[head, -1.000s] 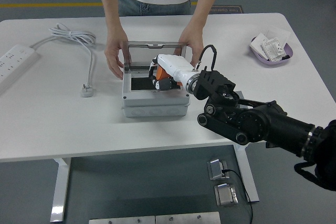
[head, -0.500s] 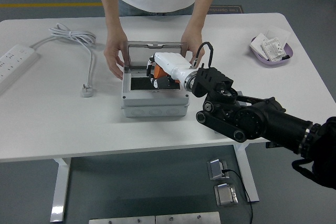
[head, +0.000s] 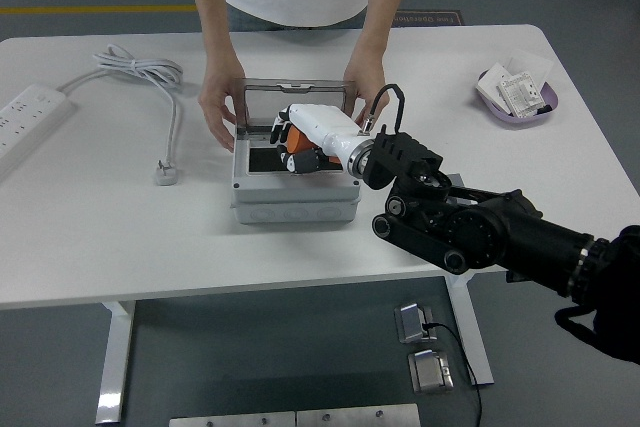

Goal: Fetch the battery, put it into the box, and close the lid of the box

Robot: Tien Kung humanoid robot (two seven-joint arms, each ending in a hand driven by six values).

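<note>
The grey box point(head: 296, 205) stands mid-table with its clear lid point(head: 297, 97) tipped up at the back. My right hand point(head: 293, 155), white with black fingers, reaches down into the box from the right. Its fingers are curled around a small orange piece, the battery point(head: 299, 162), which is mostly hidden by them. A person at the far side steadies the box with one hand point(head: 217, 107) on its left wall and the other hand point(head: 366, 82) at its right rear corner. My left arm does not show.
A purple dish point(head: 515, 112) holding white packets sits at the far right. On the left lie a white power strip point(head: 25, 112) and a coiled grey cable ending in a plug point(head: 166, 173).
My right hand has slid leftward and a little deeper into the box, with the forearm following. The person's hands and the box have stayed put.
</note>
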